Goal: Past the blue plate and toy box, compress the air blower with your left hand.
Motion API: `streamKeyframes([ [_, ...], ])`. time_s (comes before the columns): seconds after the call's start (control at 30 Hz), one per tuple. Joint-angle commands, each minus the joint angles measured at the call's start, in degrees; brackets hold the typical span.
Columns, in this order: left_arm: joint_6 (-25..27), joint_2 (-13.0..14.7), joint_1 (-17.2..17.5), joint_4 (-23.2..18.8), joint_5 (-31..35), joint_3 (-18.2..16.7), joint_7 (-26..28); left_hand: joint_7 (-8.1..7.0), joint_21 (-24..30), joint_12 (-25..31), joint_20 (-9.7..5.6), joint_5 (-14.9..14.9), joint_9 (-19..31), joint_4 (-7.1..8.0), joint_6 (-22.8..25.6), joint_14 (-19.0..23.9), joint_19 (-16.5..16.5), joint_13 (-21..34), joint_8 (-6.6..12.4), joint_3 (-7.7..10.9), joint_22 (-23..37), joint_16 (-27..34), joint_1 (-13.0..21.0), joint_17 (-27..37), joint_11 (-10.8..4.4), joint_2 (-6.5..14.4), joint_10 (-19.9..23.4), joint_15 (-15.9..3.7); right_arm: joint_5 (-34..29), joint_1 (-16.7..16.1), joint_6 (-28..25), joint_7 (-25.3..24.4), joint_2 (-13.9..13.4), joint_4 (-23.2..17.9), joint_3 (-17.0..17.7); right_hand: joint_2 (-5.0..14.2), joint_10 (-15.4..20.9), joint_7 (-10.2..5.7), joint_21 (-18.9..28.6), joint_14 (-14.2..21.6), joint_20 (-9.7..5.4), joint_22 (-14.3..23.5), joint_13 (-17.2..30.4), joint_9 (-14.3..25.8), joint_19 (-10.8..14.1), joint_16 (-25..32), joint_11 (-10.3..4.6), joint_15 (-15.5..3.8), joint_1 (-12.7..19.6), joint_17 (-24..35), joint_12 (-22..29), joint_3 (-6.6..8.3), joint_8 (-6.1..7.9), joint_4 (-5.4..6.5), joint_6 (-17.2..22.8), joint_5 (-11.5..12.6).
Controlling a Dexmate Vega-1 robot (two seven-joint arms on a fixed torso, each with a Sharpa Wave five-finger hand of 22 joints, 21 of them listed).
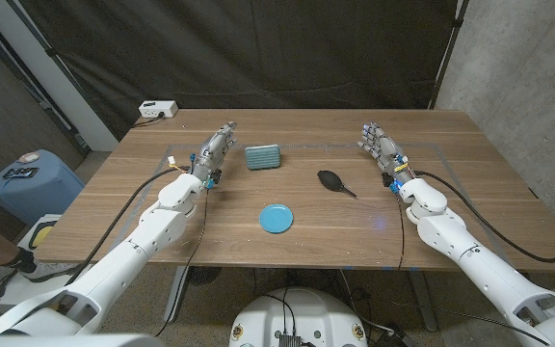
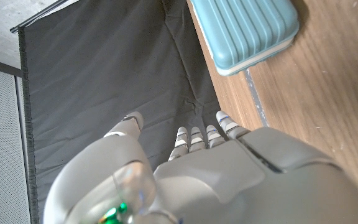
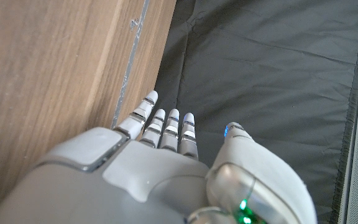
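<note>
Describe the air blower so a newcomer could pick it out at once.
On the wooden table, look right of centre, between the ribbed teal toy box and the right hand. The air blower lies there, beyond the round blue plate. It alone is black: a small bulb tapering to a thin nozzle.

The wooden table [image 1: 470, 173] carries a ribbed teal toy box [image 1: 263, 156] toward its far edge, a black air blower [image 1: 334, 180] near the middle, and a blue plate [image 1: 277, 219] closer to the near edge.
</note>
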Motion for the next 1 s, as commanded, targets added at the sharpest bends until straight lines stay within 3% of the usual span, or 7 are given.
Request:
streamKeyframes([
  [0.03,2.62,1.7,1.05,-4.81,2.21,0.12,3.21,0.19,-0.19,0.28,0.35,0.39,0.16,-0.57,0.53,0.03,0.28,0.26,0.31,0.09,0.06,0.27,0.74,0.15,0.12,-0.09,0.28,0.37,0.53,0.2,0.79,1.33,-0.34,1.1,0.44,-0.04,0.18,-0.06,-0.09,0.35,-1.7,0.22,0.16,0.09,0.44,0.07,0.13,-1.45,0.55,-0.02,0.19,0.61,0.28,-0.08,0.33,0.22],
  [0.47,6.41,4.19,1.8,-10.36,4.95,0.08,6.64,0.11,-0.66,0.66,0.13,0.86,0.16,-3.0,1.36,1.46,1.59,0.29,0.54,0.33,0.0,0.55,1.95,0.16,-0.07,-0.89,1.86,0.65,0.9,1.05,1.56,2.74,-0.09,2.92,0.58,-0.17,0.17,-0.11,-0.38,0.35,-1.67,0.23,-0.01,0.07,0.56,0.04,0.16,-1.47,0.8,-0.43,0.19,0.97,0.26,-0.43,0.26,0.16],
  [1.0,7.09,4.26,-3.11,-9.87,9.63,3.25,3.98,-0.16,-1.78,1.04,0.06,1.72,0.18,-6.64,2.84,2.87,2.72,0.44,0.76,0.23,0.04,0.56,3.62,0.22,-0.8,-2.12,3.88,0.14,1.73,1.22,2.99,3.54,0.35,4.8,1.38,-0.26,0.13,-0.06,-0.84,0.32,-1.64,0.24,-0.26,0.03,0.72,0.06,0.04,-1.47,0.86,-0.96,0.2,1.42,0.27,-0.74,0.28,0.04],
])
